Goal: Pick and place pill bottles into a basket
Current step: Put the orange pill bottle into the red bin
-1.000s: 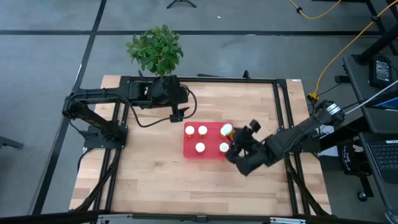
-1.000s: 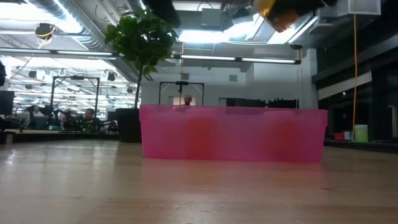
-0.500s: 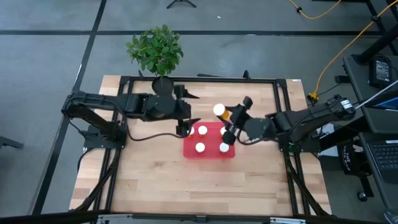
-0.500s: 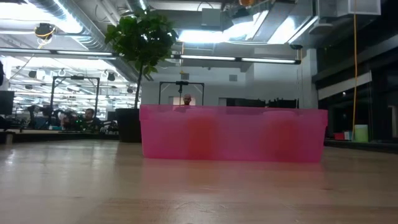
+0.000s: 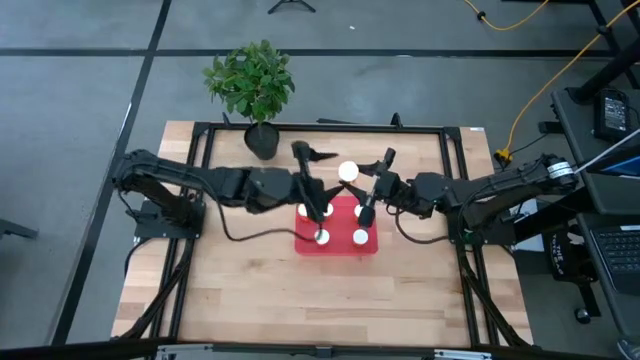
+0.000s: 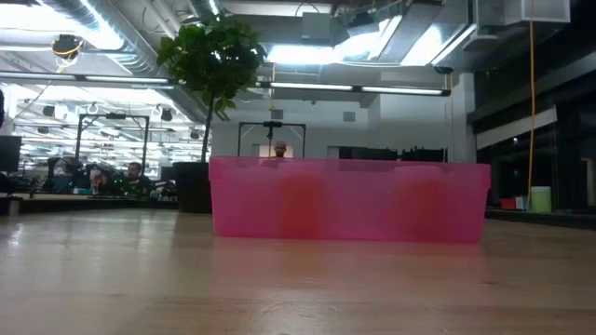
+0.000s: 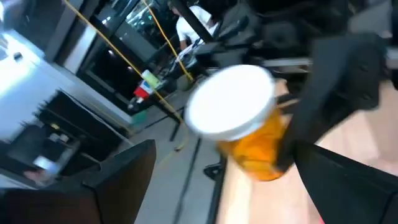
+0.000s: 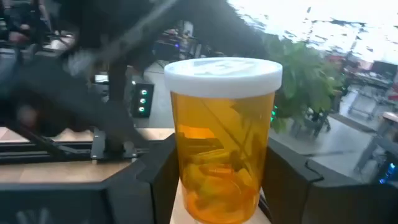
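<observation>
Orange and white, high view: we see one pill bottle [image 5: 348, 173] lifted above the far edge of the basket [image 5: 368, 244], its white cap facing up; the right gripper [image 5: 364, 192] pinches it between its fingers, and the left gripper [image 5: 312, 178] reaches in from the other side with fingers spread wide, empty; we judge this a hand-over or a joint approach, though we cannot say which.
In the basket, high view: five white caps show, some partly covered by the grippers.
Low view: the basket's pink wall [image 6: 349, 200] stands on the pale wood table [image 6: 298, 288]; neither gripper shows here, so the held bottle is well above the rim; the plant [image 6: 214, 65] rises behind the left end.
Left wrist view: the bottle [image 7: 249, 127] hangs tilted just ahead, cap towards us, a dark finger [image 7: 329, 93] of the other arm against its side; our own fingers stand apart from it.
Right wrist view: the bottle [image 8: 222, 137] sits upright between our two fingers [image 8: 158, 180], pills visible inside; the grip looks square, which suits a straight drop.
Room: grey floor, black frame around the table, desks and seated people [image 6: 135, 172] far behind.
</observation>
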### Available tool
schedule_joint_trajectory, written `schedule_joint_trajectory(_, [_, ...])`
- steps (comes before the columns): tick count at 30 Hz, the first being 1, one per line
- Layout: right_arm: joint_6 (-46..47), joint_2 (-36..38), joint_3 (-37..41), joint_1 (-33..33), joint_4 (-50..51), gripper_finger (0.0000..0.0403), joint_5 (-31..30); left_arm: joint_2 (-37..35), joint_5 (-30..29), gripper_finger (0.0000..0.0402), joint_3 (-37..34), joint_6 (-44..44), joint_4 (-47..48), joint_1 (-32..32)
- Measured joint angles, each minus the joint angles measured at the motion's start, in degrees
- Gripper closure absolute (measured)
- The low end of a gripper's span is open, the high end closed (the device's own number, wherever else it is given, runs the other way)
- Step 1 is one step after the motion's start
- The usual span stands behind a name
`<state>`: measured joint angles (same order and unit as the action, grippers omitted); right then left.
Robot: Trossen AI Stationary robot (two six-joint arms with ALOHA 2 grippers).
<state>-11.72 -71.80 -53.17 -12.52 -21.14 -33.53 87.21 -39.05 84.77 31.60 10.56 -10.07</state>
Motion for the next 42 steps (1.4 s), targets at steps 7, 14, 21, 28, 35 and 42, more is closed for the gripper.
schedule_joint_trajectory(7, [-1.17,0.67,-0.09,-0.02,-0.20,0.0215,1.27,3.11,-2.72,0.0027,-0.04,5.69,-4.32,-1.25])
schedule_joint_trajectory(14, [-2.45,1.80,-0.04,-0.02,1.80,0.0215,1.34,1.83,-11.24,0.0027,-0.04,8.35,-0.42,-0.61])
schedule_joint_trajectory(21, [-2.35,4.19,-0.04,-0.02,5.97,0.0215,1.28,-1.44,-9.02,0.0027,-0.04,-2.79,7.33,0.58])
schedule_joint_trajectory(28, [-2.24,5.12,-0.04,0.35,7.78,0.0215,1.24,-5.91,2.33,0.0027,-0.02,-10.75,7.40,0.78])
schedule_joint_trajectory(35, [-2.50,5.25,-0.04,0.35,7.79,0.0215,1.22,-7.44,8.72,0.0029,0.00,-11.97,3.78,0.70])
schedule_joint_trajectory(42, [-2.52,5.25,-0.04,0.35,7.27,0.0215,1.18,-7.12,13.91,0.0056,-0.02,-11.69,-0.42,-0.53])
